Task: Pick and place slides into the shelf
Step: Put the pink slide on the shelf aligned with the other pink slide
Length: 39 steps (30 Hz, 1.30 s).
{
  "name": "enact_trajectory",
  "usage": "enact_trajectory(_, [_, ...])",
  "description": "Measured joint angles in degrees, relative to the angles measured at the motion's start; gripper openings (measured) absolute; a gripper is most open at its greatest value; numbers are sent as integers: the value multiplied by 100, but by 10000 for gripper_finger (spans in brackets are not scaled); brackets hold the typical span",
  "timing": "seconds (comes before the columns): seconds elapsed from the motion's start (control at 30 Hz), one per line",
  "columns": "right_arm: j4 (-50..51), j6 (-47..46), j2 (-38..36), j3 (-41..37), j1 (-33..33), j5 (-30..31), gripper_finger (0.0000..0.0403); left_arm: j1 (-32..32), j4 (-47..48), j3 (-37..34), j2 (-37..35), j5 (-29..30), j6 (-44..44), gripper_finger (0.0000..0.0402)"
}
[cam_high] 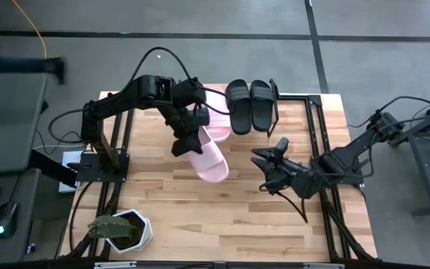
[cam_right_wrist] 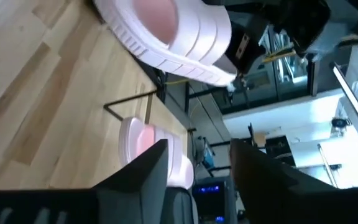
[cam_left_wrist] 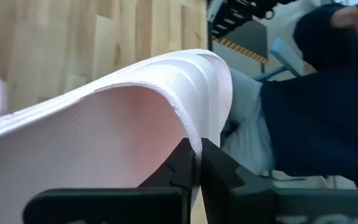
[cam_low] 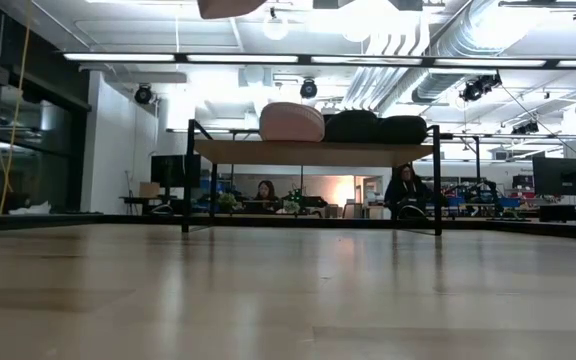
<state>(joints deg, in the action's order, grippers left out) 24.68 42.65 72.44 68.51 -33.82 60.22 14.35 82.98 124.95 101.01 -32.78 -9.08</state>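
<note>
Left gripper [cam_left_wrist: 196, 163] on pink slide [cam_left_wrist: 135, 118], sole hidden.

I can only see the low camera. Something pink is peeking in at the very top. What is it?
Observer: It's a pink slide, held up in the air by the left gripper.
Operator: How does it hold it?
Observer: Its fingers are pinched shut on the edge of the strap.
Operator: Where's the other arm?
Observer: The right gripper hovers over the right side of the table, open and empty.
</note>
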Motion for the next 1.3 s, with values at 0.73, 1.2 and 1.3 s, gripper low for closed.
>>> enact_trajectory(0.73, [-1927, 1290, 573, 0, 46, -1308, 201, -11, 579, 0, 0, -571, 280, 5])
enact_trajectory(1.2, [-2090, 1222, 790, 0, 284, -2159, 201, -11, 571, 0, 0, -792, 306, 5])
enact_trajectory(1.3, [-2239, 1401, 971, 0, 306, -2162, 201, -11, 553, 0, 0, -849, 284, 5])
